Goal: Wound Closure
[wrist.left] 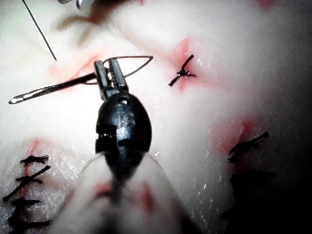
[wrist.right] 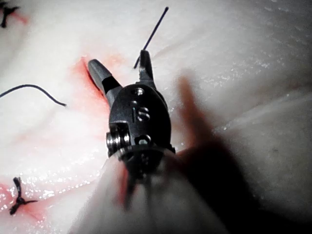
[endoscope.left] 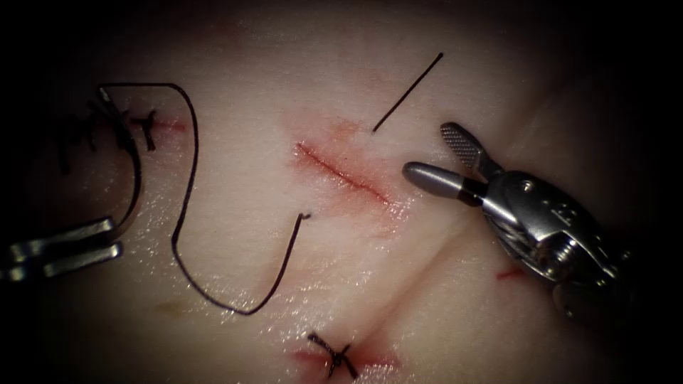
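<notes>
Fingers of the right tool (endoscope.left: 445,160) stand wide apart and hold nothing, poised just right of the cut (endoscope.left: 341,174), one pad's ribbed face turned up. Left tool (endoscope.left: 107,238), at the far left, has its fingers clamped on the needle (endoscope.left: 131,167) near its point end; the curve arcs up away from the fingers, free of the tissue (endoscope.left: 441,299), its swaged end over an older stitched cut (endoscope.left: 146,128). That grip likely needs changing before the needle can be driven. Thread (endoscope.left: 186,213) trails from the needle in a slack loop across the tissue left of the cut, ending loose beside it. A stray cut end (endoscope.left: 407,92) lies beyond the cut. Red fluid (endoscope.left: 334,131) tints the cut's edges. Another knot (endoscope.left: 334,354) sits nearer. Tissue is pale, moist, glistening.
</notes>
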Robot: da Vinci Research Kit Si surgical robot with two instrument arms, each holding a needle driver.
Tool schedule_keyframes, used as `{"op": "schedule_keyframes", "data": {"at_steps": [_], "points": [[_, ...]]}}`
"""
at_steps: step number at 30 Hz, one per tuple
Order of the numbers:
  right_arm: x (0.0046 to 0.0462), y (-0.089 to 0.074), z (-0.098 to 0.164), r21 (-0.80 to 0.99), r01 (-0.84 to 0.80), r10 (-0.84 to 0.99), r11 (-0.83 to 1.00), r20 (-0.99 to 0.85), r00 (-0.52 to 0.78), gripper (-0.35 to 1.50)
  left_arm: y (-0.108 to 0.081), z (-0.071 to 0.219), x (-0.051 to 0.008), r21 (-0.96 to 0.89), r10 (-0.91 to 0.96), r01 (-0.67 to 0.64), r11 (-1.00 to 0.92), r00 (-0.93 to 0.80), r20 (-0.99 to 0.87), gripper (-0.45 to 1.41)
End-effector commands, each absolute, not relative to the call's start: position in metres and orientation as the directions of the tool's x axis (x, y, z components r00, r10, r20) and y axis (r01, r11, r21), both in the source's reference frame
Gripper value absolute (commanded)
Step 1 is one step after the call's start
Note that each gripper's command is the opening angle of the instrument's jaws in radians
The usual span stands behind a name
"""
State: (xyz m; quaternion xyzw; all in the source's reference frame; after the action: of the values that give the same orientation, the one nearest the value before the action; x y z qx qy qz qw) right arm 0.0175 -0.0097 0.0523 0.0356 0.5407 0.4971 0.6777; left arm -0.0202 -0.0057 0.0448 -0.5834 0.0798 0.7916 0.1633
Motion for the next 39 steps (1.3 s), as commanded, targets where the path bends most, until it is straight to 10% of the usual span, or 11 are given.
{"op": "schedule_keyframes", "data": {"at_steps": [1,20,22,23,24,25,39], "points": [[0.0183,-0.0082,0.0541,0.601,-0.639,0.721,0.48,-0.686,-0.103,1.08,-0.0058,0.0453,-0.0207,-0.064,0.164,-0.35,-0.934,-0.265,-0.95,-0.45],[0.0202,-0.0037,0.0597,0.624,-0.622,0.723,0.474,-0.678,-0.13,1.23,-0.0062,0.0451,-0.0204,-0.062,0.161,-0.347,-0.936,-0.266,-0.95,-0.45],[0.0206,-0.0036,0.0597,0.631,-0.615,0.728,0.472,-0.673,-0.131,1.11,-0.0063,0.0451,-0.0203,-0.062,0.161,-0.347,-0.936,-0.266,-0.95,-0.45],[0.0211,-0.0039,0.0596,0.572,-0.611,0.683,0.548,-0.728,-0.069,0.07,-0.0062,0.0452,-0.0203,-0.061,0.161,-0.347,-0.936,-0.266,-0.951,-0.45],[0.0211,-0.0039,0.0596,0.572,-0.611,0.683,0.548,-0.728,-0.069,0.07,-0.0062,0.0452,-0.0203,-0.061,0.161,-0.347,-0.936,-0.266,-0.951,-0.45],[0.0213,-0.0041,0.0594,0.538,-0.594,0.648,0.598,-0.76,-0.036,-0.35,-0.0063,0.0452,-0.0203,-0.061,0.16,-0.346,-0.936,-0.265,-0.951,-0.45],[0.0231,-0.0056,0.0543,0.254,-0.546,0.393,0.798,-0.907,0.152,-0.35,-0.0063,0.0456,-0.0204,-0.057,0.157,-0.347,-0.936,-0.266,-0.951,-0.45]]}}
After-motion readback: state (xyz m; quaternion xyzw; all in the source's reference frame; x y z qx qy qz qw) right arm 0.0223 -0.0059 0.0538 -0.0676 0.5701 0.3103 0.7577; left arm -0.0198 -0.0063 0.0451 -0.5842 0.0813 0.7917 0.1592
